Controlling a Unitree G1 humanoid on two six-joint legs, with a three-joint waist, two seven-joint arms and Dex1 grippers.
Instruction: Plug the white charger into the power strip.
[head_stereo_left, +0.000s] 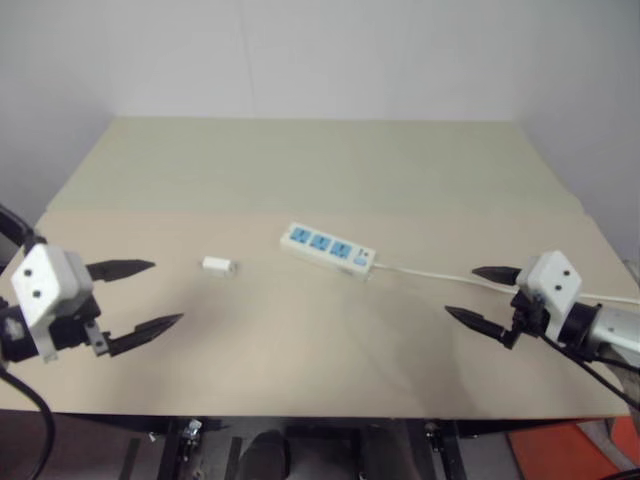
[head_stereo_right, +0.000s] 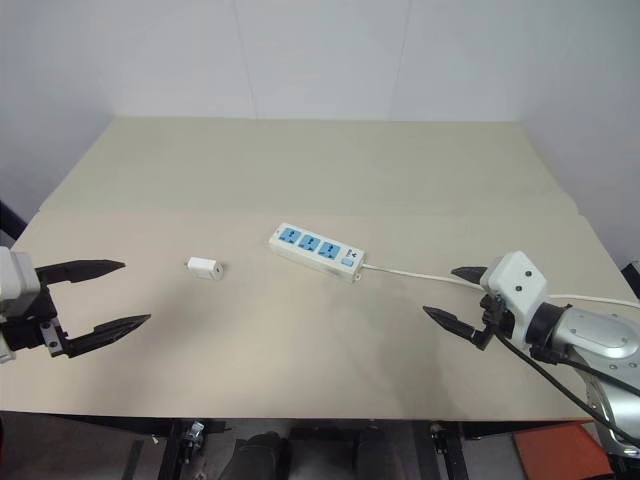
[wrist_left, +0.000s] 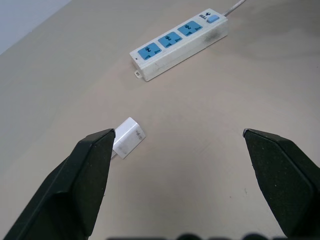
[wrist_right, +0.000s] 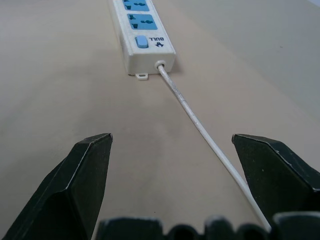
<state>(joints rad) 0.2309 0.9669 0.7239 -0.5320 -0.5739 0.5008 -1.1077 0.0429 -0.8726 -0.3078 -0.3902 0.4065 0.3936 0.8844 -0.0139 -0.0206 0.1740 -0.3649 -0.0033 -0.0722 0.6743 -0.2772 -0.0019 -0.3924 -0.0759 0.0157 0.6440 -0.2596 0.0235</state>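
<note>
The white charger (head_stereo_left: 218, 265) lies loose on the tan table, a short way left of the power strip (head_stereo_left: 328, 248). That strip is a long white bar with three blue sockets and a blue switch, lying at a slant near the table's middle. Its thin white cord (head_stereo_left: 440, 272) trails off to the right. My left gripper (head_stereo_left: 143, 296) hovers open above the table's left side, left of the charger, empty. Open and empty too, my right gripper (head_stereo_left: 482, 294) hangs at the right, over the cord. In the left wrist view the charger (wrist_left: 128, 138) sits just past one fingertip.
The table (head_stereo_left: 300, 170) is a wide tan surface with a seam across it; pale walls stand behind. Its front edge runs close below both grippers. An orange object (head_stereo_left: 560, 450) lies on the floor at the lower right.
</note>
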